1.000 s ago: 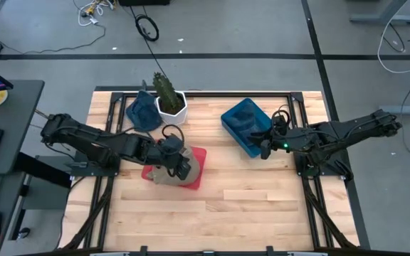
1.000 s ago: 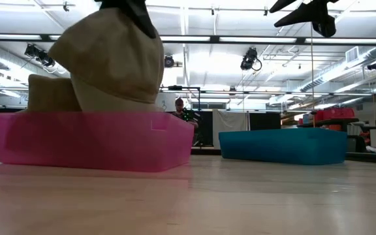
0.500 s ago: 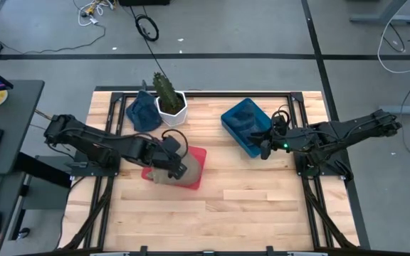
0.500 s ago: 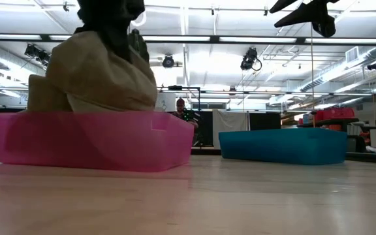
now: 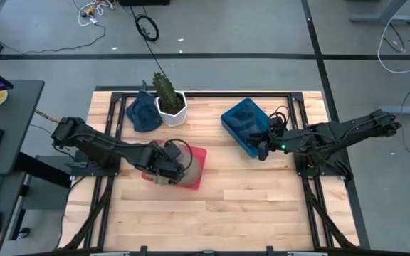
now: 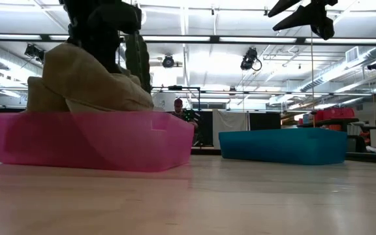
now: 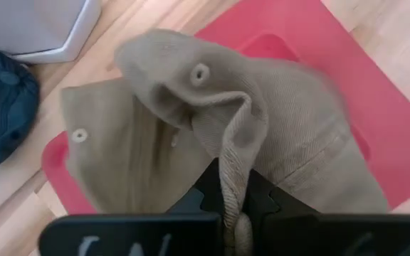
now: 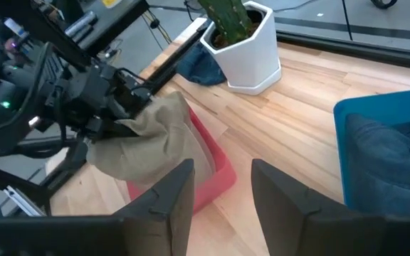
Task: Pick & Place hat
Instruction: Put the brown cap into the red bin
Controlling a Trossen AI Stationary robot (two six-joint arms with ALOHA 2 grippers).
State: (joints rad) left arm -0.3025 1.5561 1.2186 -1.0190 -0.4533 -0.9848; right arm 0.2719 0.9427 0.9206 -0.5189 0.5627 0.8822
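A tan hat lies slumped in the red tray at the table's middle left, and its crown stands above the tray's pink wall in the low view. My left gripper is shut on the hat and slants down over the tray. My right gripper hangs open and bare above the table, by the near corner of the blue bin. My left gripper pinches a raised fold of the tan hat's cloth between its two fingers. The fingers come steeply from above, slanting from the table's left. The hat's other cloth spreads slack beneath them and rests in the red tray.
A white pot with a cactus stands at the far edge, with a dark blue hat beside it on the table. Another blue hat lies in the blue bin. Bare wood fills the near half of the table.
My left gripper has sunk toward the red tray and tipped more steeply downward, staying shut on the hat. The hat, which hung bulging above the tray, has come down and slumped into it.
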